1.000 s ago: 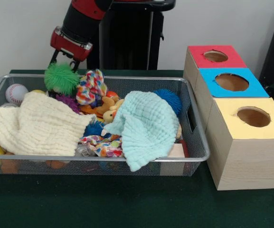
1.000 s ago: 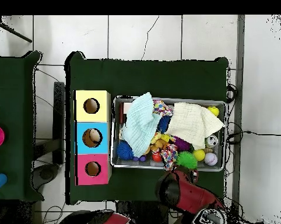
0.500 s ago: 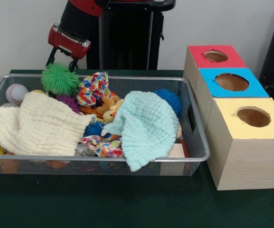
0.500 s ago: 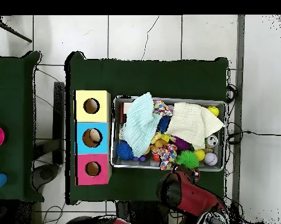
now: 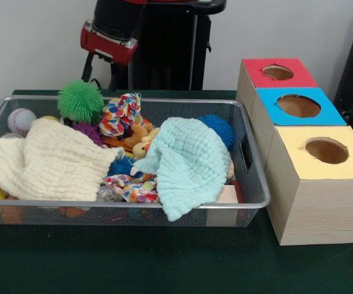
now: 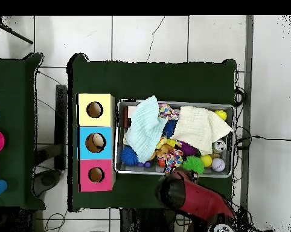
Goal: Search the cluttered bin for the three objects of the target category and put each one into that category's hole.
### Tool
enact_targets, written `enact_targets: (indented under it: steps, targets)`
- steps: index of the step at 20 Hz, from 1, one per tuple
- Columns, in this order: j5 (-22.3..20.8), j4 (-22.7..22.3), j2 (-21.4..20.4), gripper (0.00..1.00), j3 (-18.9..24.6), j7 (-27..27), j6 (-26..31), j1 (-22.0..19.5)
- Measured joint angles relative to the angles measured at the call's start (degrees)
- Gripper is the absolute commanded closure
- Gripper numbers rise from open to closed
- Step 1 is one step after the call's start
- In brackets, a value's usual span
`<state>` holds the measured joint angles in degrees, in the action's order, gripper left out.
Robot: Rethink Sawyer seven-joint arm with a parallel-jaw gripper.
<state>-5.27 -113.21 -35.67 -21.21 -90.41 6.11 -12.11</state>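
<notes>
Across the table in the front view, the gripper (image 5: 101,68) hangs above the bin's (image 5: 249,184) far rim, just behind the green ball (image 5: 81,100). Two dark fingers show under the red cuff, so I can tell it is spread wide, and nothing seems to be in it. Two cloths, cream (image 5: 48,160) and mint (image 5: 188,164), cover much of the clutter; a blue ball (image 5: 219,128), a plush (image 5: 141,139) and a baseball (image 5: 21,120) poke out. Three boxes (image 5: 314,184) stand just right of the bin, with red, blue and yellow tops, each holed.

From overhead, the arm (image 6: 190,196) reaches over the bin's near rim beside the green ball (image 6: 193,164). The gripper itself is hidden beneath it.

Which category is wanted is not shown. If it is spiky balls, a straight descent onto the green one looks best, centred so the soft spines do not roll it aside, clear of the wire wall and the patterned fabric beside it. The cloths probably need pulling off to find the rest.
</notes>
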Motion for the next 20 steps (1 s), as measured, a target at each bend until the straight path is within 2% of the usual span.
enact_targets:
  steps: [3, 12, 20]
  targets:
    - [0.0, 0.0, -1.6, 0.00, 2.3, 0.0, 1.6, -0.4]
    - [0.2, 0.0, -2.8, 0.00, 7.8, 0.0, 0.1, -1.0]
    - [0.2, -0.1, -2.4, 0.00, 18.7, 0.0, -8.3, -8.7]
